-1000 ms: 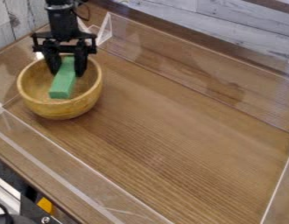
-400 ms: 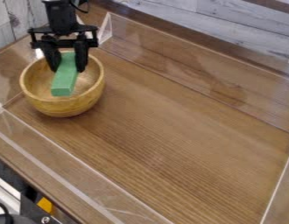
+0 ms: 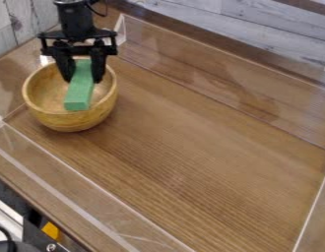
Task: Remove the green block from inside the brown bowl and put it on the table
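Gripper fingers (image 3: pixel 81 67) close on the upper end of our green block (image 3: pixel 79 93), which slants within the brown wooden bowl (image 3: pixel 47 92). We judge the block light and stiff, hardly fragile, though its smooth faces may slip or pivot when pinched so near one end. A hold across its narrow width, nearer the middle, would steady it better on its way to the wood-grain table (image 3: pixel 192 148).
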Controlling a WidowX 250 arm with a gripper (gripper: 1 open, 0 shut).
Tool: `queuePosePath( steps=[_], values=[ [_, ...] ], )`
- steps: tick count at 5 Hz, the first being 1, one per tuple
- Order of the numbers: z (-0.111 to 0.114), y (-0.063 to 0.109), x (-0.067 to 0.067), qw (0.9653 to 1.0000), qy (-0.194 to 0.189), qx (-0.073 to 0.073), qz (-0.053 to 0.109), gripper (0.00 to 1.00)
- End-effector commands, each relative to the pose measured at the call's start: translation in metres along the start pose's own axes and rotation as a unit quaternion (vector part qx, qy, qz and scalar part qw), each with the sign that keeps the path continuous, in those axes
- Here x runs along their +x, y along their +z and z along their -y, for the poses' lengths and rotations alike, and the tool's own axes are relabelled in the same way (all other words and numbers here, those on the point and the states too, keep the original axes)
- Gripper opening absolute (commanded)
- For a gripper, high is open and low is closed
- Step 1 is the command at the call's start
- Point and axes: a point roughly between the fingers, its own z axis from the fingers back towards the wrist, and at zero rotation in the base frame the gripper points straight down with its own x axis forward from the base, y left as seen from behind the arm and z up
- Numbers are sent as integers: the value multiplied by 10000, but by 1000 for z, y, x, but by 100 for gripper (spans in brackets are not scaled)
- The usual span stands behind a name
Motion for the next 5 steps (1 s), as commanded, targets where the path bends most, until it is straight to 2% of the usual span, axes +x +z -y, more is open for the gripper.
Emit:
queuePosePath(
  steps=[1, 3, 5],
  values=[
    [8, 7, 4, 9997, -59, 5, 254, 0],
    [12, 19, 6, 9996, -150, 44, 231, 0],
    [18, -8, 19, 9994, -272, 87, 216, 0]
  ],
)
